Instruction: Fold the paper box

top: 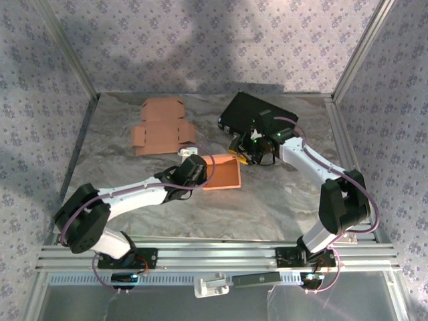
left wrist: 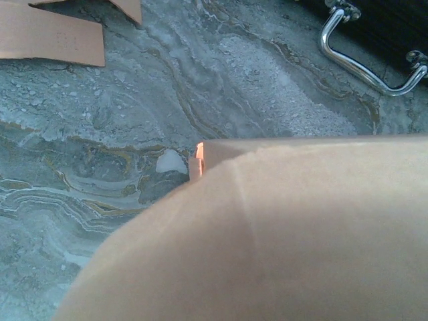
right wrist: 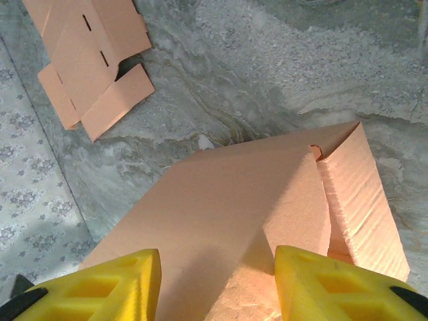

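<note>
- Top external view: a marble-patterned table (top: pixel 281 200) is seen beneath both arms, walled on three sides by floral-patterned panels (top: pixel 200 47).
- A black case (top: pixel 257 114) is set at an angle toward the table's far right, and the right arm is stretched toward the space just in front of it.
- Flat cardboard sheets (top: pixel 160 127), not yet folded, are laid out at the far left, well apart from the case.
- The paper box (top: pixel 224 174), orange-brown and partly formed, is placed near the middle of the table between the two grippers. Its open side faces up, and raised walls are seen in the right wrist view.
- The left gripper (top: pixel 194 168) is pressed together at the box's left edge and pinches the cardboard there. In the left wrist view the lower part of the frame is covered by that cardboard.
- The right gripper (top: pixel 249 152) is held at the box's right end. Its yellow fingers (right wrist: pixel 107 284) are spread apart with a box panel between them, and contact cannot be told.
- A curved metal handle (left wrist: pixel 364 67) is seen on the case in the left wrist view.
</note>
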`<action>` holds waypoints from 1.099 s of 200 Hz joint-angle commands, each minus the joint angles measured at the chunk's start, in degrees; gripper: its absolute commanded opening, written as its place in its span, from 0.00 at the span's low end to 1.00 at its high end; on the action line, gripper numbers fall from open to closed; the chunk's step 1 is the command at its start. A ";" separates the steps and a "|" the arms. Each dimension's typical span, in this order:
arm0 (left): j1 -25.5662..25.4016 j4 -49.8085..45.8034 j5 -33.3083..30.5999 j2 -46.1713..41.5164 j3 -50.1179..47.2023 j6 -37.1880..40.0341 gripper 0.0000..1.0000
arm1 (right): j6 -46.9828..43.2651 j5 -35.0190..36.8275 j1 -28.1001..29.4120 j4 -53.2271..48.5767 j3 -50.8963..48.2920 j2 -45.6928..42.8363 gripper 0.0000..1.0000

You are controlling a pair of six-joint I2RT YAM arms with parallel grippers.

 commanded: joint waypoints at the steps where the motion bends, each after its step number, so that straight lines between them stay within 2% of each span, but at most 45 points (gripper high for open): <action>1: -0.57 0.56 0.32 1.49 2.10 -0.22 0.04 | 1.17 -1.20 0.54 0.90 -0.61 0.73 0.48; 121: -1.95 4.84 1.74 3.28 0.65 -2.94 0.07 | 1.10 -1.46 0.26 6.80 -9.44 -0.04 0.39; 220: -1.79 -0.91 1.54 -0.71 5.79 -1.99 0.07 | 4.68 -1.97 0.47 4.58 -5.93 -1.60 0.39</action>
